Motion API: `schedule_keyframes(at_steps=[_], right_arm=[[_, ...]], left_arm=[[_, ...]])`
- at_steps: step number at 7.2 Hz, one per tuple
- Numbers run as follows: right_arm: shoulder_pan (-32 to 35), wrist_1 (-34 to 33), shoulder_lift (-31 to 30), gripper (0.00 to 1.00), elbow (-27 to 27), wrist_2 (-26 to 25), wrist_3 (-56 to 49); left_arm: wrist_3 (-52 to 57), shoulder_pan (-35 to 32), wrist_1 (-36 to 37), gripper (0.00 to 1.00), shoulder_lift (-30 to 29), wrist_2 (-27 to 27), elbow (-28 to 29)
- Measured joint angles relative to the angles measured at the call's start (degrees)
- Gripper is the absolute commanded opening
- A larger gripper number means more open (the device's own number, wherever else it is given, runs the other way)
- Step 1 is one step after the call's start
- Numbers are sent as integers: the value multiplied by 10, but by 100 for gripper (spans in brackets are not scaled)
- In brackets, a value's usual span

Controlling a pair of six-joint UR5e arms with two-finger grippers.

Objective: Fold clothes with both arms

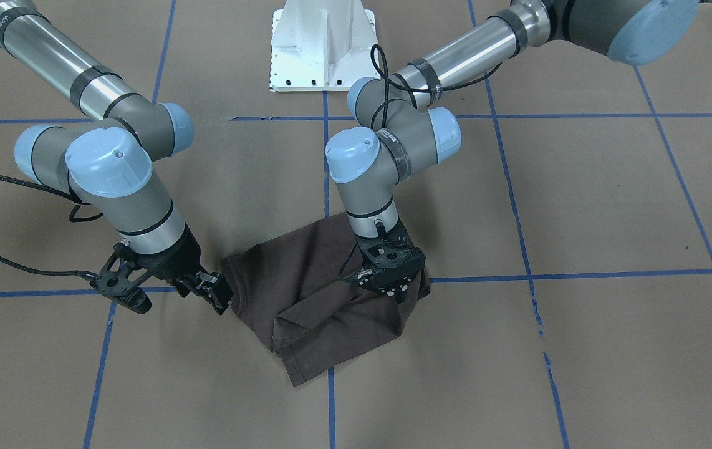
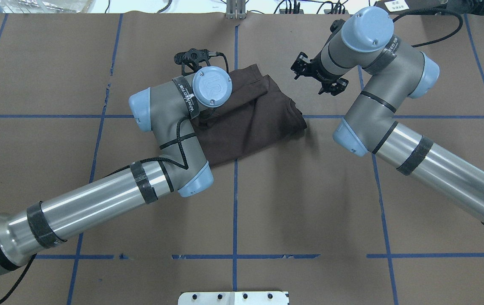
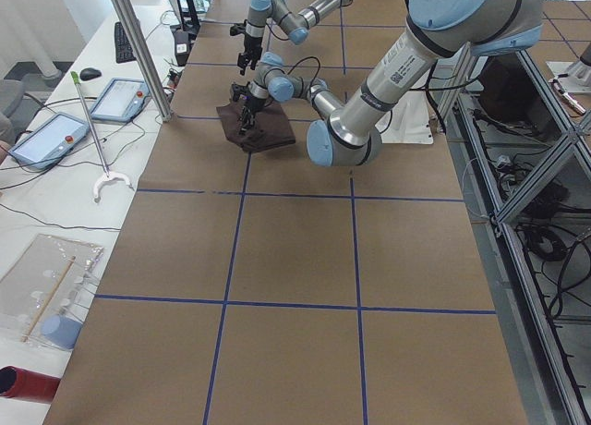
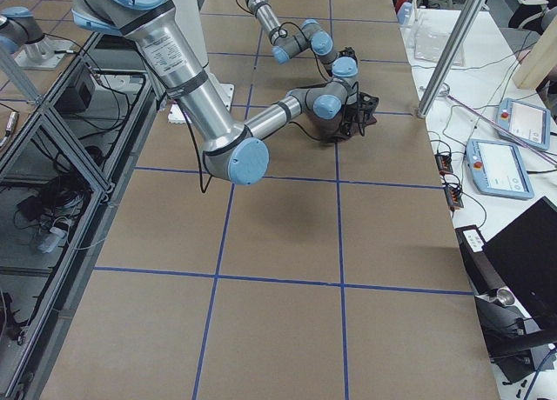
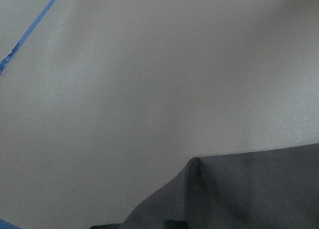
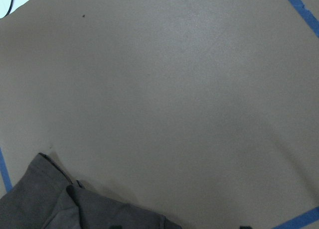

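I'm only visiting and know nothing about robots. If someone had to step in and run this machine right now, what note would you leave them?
Left pincer: points down onto the dark brown short-sleeved T-shirt. I cannot tell whether it is gripping cloth.
Right pincer: at the shirt's edge. It looks open and holds nothing.
Shirt: lies on the brown paper-covered table, in front of the robot, doubled over into a rough bundle with one flap sticking out.
Done: no neat folds yet.
Left: probably smooth out and fold the shirt, then lift both pincers away.
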Motion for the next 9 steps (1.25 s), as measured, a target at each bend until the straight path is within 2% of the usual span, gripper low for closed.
schedule_keyframes(at_steps=[1, 3, 6, 9], right_arm=[[0, 0, 0, 83, 0, 0, 0], [1, 0, -1, 86, 1, 0, 0], [2, 0, -7, 86, 7, -1, 1], [2, 1, -12, 86, 8, 0, 0]], left_arm=[[5, 0, 0, 48, -1, 1, -9], [8, 1, 0, 54, 0, 6, -13], [13, 2, -2, 48, -4, 35, 12], [14, 8, -1, 46, -10, 38, 26]])
